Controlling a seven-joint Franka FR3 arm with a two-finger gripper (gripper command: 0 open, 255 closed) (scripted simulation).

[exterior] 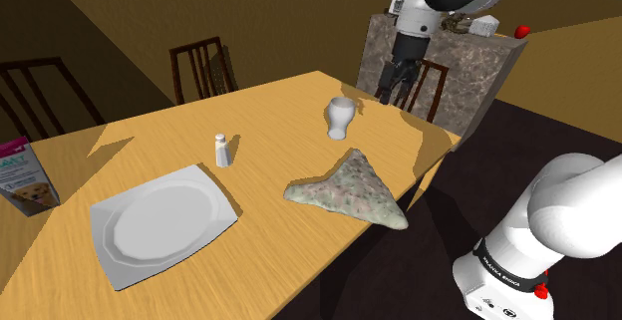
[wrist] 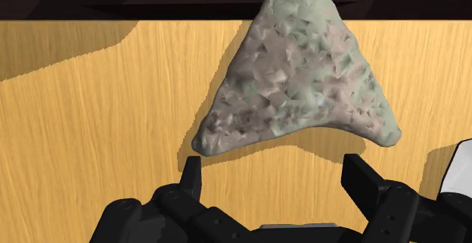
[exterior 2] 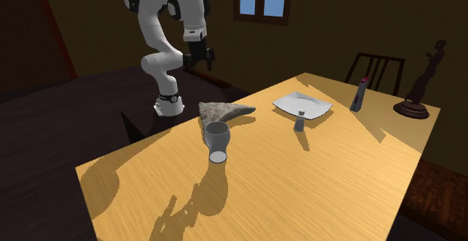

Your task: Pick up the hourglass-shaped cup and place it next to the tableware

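one black two-finger gripper point(exterior: 396, 79), jaws wide and empty, hangs upper right of the shoulder view; a skewed descent could topple the white hourglass-shaped cup point(exterior: 340, 118).

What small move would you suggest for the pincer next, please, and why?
Probably carry the pincer across until it is over the cup, before descending: it hangs open, well above the table, looking at the mottled triangular lump, while the cup stands upright, untouched, beside that lump.
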